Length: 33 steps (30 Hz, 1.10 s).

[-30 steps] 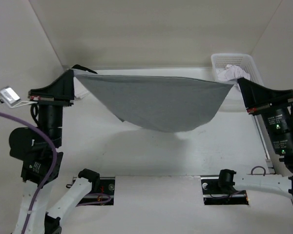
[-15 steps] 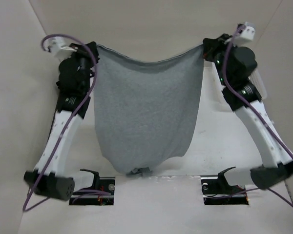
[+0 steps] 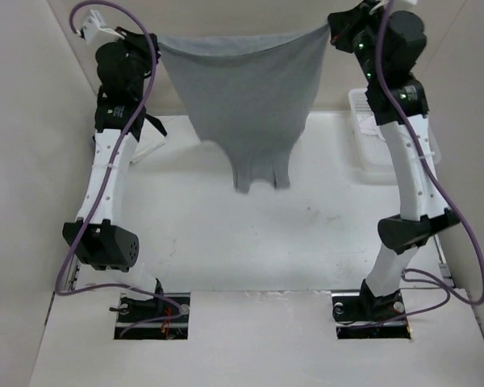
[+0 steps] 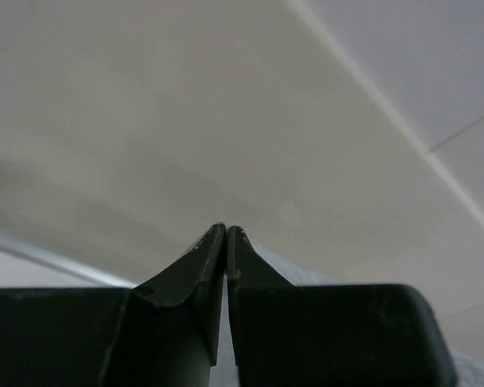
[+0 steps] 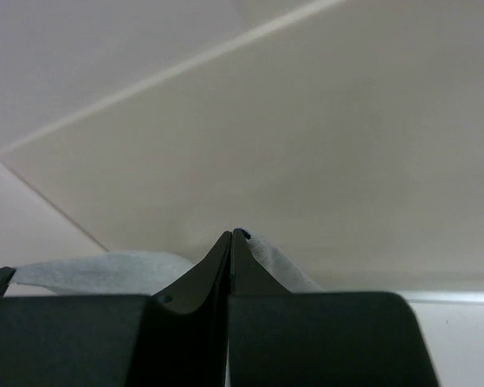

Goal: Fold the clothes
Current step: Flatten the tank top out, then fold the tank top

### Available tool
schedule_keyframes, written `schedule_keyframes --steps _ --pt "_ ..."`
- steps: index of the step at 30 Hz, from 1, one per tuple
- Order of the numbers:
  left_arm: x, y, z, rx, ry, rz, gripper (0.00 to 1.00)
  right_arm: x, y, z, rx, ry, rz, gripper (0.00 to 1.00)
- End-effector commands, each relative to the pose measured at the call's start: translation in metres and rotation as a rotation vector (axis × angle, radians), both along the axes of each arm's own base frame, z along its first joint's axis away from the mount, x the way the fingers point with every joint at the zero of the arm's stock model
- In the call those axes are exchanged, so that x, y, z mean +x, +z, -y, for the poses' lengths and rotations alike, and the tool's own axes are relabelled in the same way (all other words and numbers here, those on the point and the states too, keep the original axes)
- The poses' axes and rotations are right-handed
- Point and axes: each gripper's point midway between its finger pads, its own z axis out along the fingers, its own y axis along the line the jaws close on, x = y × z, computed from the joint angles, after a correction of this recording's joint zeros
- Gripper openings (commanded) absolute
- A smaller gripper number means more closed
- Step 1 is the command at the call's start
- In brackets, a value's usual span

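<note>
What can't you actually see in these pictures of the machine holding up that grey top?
White basket contents: overhead view, right arm covers it.
Table behind the grey top: overhead view, cloth hides it.
Pinched fabric edges: wrist views, shut left pincer and right pincer cover them.

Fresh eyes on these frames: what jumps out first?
The grey top hangs like a curtain at the far side, stretched between the left gripper and right gripper, both raised high and shut on its upper corners. Its narrow lower end dangles over the table. A white basket sits at the far right.
</note>
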Motion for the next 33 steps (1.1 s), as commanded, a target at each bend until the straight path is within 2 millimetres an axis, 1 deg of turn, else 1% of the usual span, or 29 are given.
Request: schedule_keyframes --steps 1,3,5,8,9,10,11,12,13,15,17,18,19,20,22,23,24,25,27,28,30,31,33 --pt "-0.075 0.124 -0.012 -0.015 -0.02 0.305 0.0 -0.08 0.099 0.024 0.07 0.005 0.23 0.0" --pt "-0.087 0.136 -0.016 -0.014 -0.014 0.334 0.0 -0.093 0.105 0.029 0.063 -0.002 0.241 0.0" --pt "-0.094 0.136 -0.017 -0.011 -0.009 0.334 0.0 -0.102 0.102 0.032 0.054 -0.003 0.229 0.0" --pt "-0.104 0.122 -0.016 0.0 -0.002 0.313 0.0 -0.106 0.075 0.036 0.031 -0.02 0.174 0.0" --pt "-0.108 0.115 -0.014 0.006 -0.005 0.302 0.0 -0.109 0.06 0.039 0.02 -0.03 0.146 0.0" --pt "-0.115 0.101 -0.011 0.01 -0.013 0.281 0.0 -0.118 0.04 0.039 0.015 -0.031 0.119 0.0" --pt "-0.12 0.089 -0.01 0.011 -0.015 0.261 0.0 -0.124 0.025 0.037 0.011 -0.025 0.104 0.0" --pt "-0.128 0.071 -0.008 0.01 -0.02 0.238 0.0 -0.136 0.004 0.033 0.01 -0.012 0.085 0.0" --pt "-0.139 0.05 -0.005 0.004 -0.026 0.213 0.0 -0.148 -0.021 0.031 0.011 -0.003 0.059 0.0" --pt "-0.162 -0.003 -0.001 0.0 -0.03 0.146 0.01 -0.177 -0.075 0.021 0.014 0.043 0.0 0.0" --pt "-0.189 -0.063 0.003 0.01 -0.041 0.064 0.01 -0.214 -0.124 0.007 0.036 0.123 -0.053 0.0" --pt "-0.205 -0.093 0.004 0.022 -0.051 0.017 0.01 -0.234 -0.148 0.002 0.041 0.162 -0.081 0.0" --pt "-0.221 -0.124 0.002 0.041 -0.055 -0.042 0.01 -0.253 -0.17 0.0 0.046 0.19 -0.115 0.0" --pt "-0.239 -0.15 -0.002 0.061 -0.057 -0.095 0.01 -0.271 -0.192 -0.004 0.058 0.227 -0.157 0.0" --pt "-0.275 -0.194 -0.006 0.072 -0.071 -0.181 0.01 -0.304 -0.233 -0.009 0.043 0.295 -0.254 0.0" --pt "-0.291 -0.212 -0.006 0.075 -0.087 -0.218 0.01 -0.319 -0.25 -0.009 0.032 0.316 -0.309 0.0" --pt "-0.306 -0.228 -0.006 0.065 -0.105 -0.257 0.01 -0.333 -0.265 -0.009 0.031 0.34 -0.363 0.0" --pt "-0.317 -0.239 -0.004 0.05 -0.122 -0.291 0.01 -0.343 -0.275 -0.009 0.032 0.364 -0.402 0.0" --pt "-0.333 -0.253 -0.001 0.033 -0.154 -0.343 0.01 -0.37 -0.296 -0.012 0.02 0.435 -0.49 0.0" --pt "-0.338 -0.257 0.001 0.024 -0.169 -0.362 0.01 -0.384 -0.306 -0.016 0.006 0.481 -0.54 0.0" --pt "-0.348 -0.271 0.006 0.011 -0.201 -0.423 0.01 -0.406 -0.327 -0.025 -0.04 0.541 -0.633 0.0" --pt "-0.351 -0.279 0.006 0.002 -0.202 -0.45 0.01 -0.415 -0.34 -0.029 -0.072 0.561 -0.67 0.0" --pt "-0.354 -0.283 0.007 -0.018 -0.202 -0.459 0.02 -0.426 -0.36 -0.037 -0.129 0.565 -0.72 0.0"
